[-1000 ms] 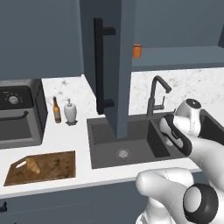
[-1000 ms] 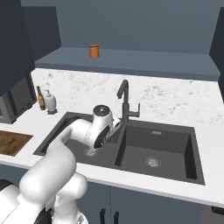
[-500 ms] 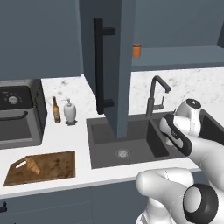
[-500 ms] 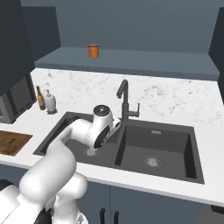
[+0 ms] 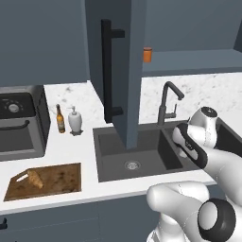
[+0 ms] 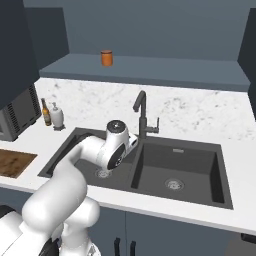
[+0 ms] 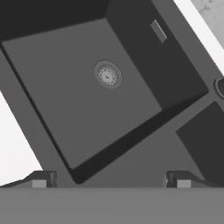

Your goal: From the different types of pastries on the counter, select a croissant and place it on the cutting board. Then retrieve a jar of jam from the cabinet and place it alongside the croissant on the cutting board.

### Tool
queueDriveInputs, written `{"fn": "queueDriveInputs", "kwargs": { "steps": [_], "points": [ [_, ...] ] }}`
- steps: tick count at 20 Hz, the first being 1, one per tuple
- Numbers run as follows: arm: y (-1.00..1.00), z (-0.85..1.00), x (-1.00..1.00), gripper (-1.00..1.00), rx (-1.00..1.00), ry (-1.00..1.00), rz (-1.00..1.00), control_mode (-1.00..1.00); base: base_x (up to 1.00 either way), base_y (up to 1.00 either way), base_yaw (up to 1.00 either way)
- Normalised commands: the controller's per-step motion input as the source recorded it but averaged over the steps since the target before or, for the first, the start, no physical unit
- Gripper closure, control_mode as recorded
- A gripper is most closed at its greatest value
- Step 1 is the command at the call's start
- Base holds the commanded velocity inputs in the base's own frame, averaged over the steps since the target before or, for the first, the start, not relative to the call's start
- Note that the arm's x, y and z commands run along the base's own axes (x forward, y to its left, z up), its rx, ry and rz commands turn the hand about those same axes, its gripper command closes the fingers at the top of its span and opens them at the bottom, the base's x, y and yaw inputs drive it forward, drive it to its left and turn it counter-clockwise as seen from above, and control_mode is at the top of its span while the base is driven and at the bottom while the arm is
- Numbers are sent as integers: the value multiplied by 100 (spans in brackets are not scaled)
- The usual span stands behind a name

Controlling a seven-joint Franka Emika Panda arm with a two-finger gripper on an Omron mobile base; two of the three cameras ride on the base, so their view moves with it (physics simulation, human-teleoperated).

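Croissant lies on the cutting board at eight o'clock of the sink — first half looks done. Jam jar stands on the open cabinet's shelf at twelve, cabinet door swung out. Gripper hangs over the sink basin, fingers apart and empty — presumably free to reach up for it.

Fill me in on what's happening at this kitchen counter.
The white robot arm's gripper hangs open and empty over the dark double sink. The golden-brown croissant already lies on the wooden cutting board. The small orange jam jar stands on the open cabinet's shelf, not yet fetched.
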Motion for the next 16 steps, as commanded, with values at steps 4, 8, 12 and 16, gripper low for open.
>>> {"fn": "queueDriveInputs", "kwargs": {
  "steps": [4,8,12,16],
  "points": [
    [0,0,0,-100,0,0,0,100,-1,0,0],
    [0,-1,-7,-100,0,-6,0,-100,0,1,0],
    [0,5,-30,-100,0,-24,4,-100,0,0,0],
    [0,25,-46,-100,0,-29,9,-100,0,0,0]
  ]
}}
